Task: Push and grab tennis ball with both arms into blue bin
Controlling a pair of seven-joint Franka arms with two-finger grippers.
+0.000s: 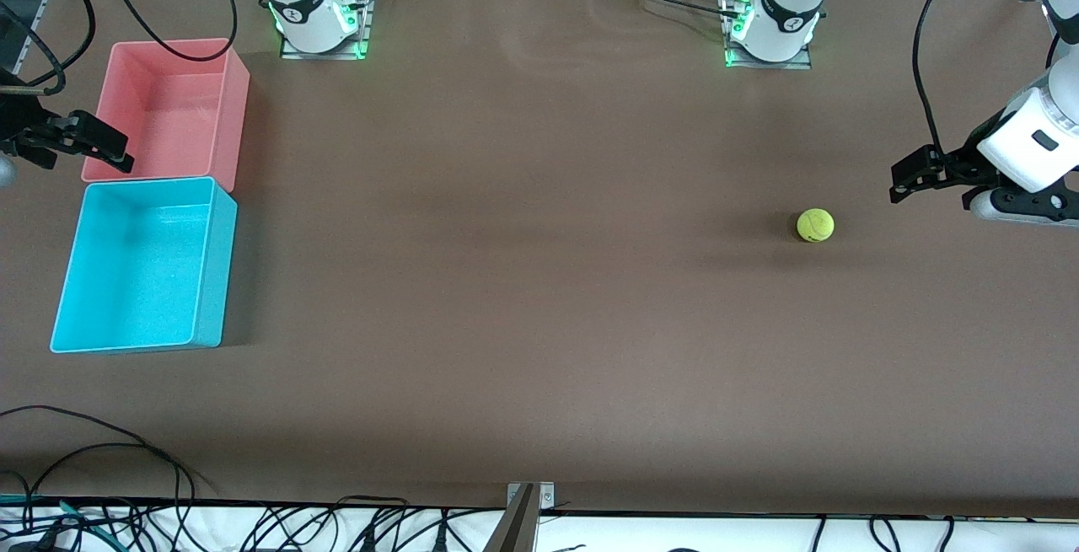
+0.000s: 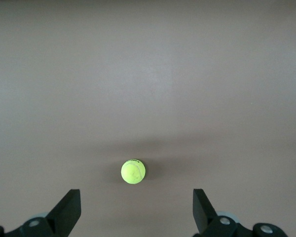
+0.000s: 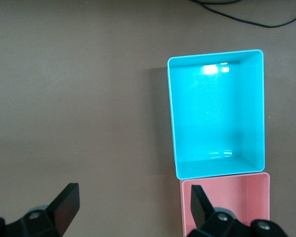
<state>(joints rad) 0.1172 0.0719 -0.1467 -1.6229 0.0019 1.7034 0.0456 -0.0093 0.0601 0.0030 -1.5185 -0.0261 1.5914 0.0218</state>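
- Front view: your ball (image 1: 815, 225) sits on the brown table (image 1: 523, 282) toward the left arm's end, well apart from both bins and touched by nothing.
- You will find the blue bin (image 1: 206, 265) at the right arm's end, with the pink bin (image 1: 232, 105) just beside it, farther from the front camera. Both bins hold nothing.
- Your left gripper (image 1: 906, 179) hangs in the air over the table near the ball, toward the left arm's end from it, jaws spread and empty. It does not touch the ball.
- Your right gripper (image 1: 114, 150) hangs over the inner wall of the pink bin, facing the table's middle, jaws spread, nothing held.
- Loose black cables (image 1: 101, 442) lie along the table edge nearest the front camera.
- Left wrist view: you see the ball (image 2: 133, 171) on bare table (image 2: 148, 74), lying between the lines of the two fingers (image 2: 69, 210) and ahead of their tips. The gap between the fingers is wide, far wider than the ball, and no contact shows.
- Right wrist view: you look down on the blue bin (image 3: 259, 108), empty, its short wall just beside the pink bin (image 3: 227, 185); whether the walls touch cannot be told. The right gripper's fingers (image 3: 66, 205) stand wide apart with nothing between them, one over bare table, the other over the pink bin.
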